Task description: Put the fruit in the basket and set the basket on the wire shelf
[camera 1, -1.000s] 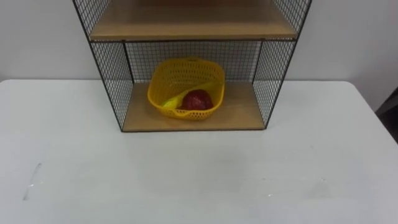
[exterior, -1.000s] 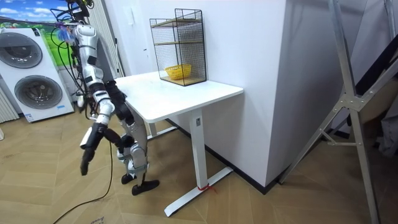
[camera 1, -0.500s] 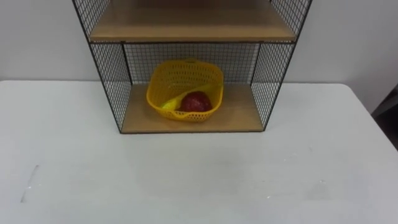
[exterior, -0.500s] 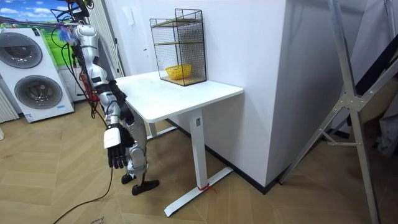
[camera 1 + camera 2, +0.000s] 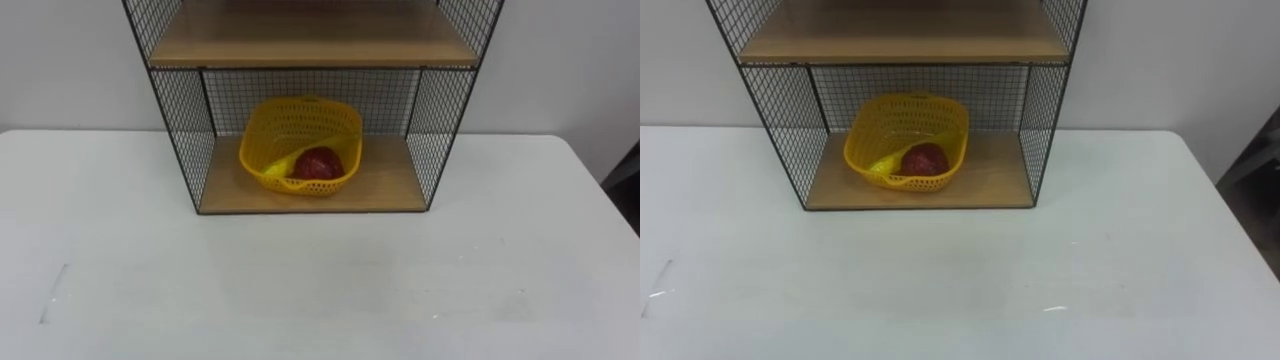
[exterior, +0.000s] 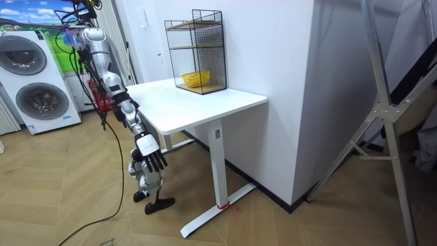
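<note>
Right hand (image 6: 150, 156) hangs at the robot's side below the counter (image 6: 205, 102) edge, fingers loose and spread, holding nothing. Well above and away from it, the basket (image 5: 300, 145) sits on the wire shelf (image 5: 385, 180) lower board, fruit (image 5: 317, 163) inside. Task looks done, nothing left.

No legible txt, nos. or signs on basket (image 5: 300, 145), wire shelf (image 5: 440, 120), table (image 5: 320, 290).

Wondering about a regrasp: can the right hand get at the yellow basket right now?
Probably not as it stands: the right hand hangs below the table edge, far from the basket in the wire shelf's open-fronted bottom bay.
</note>
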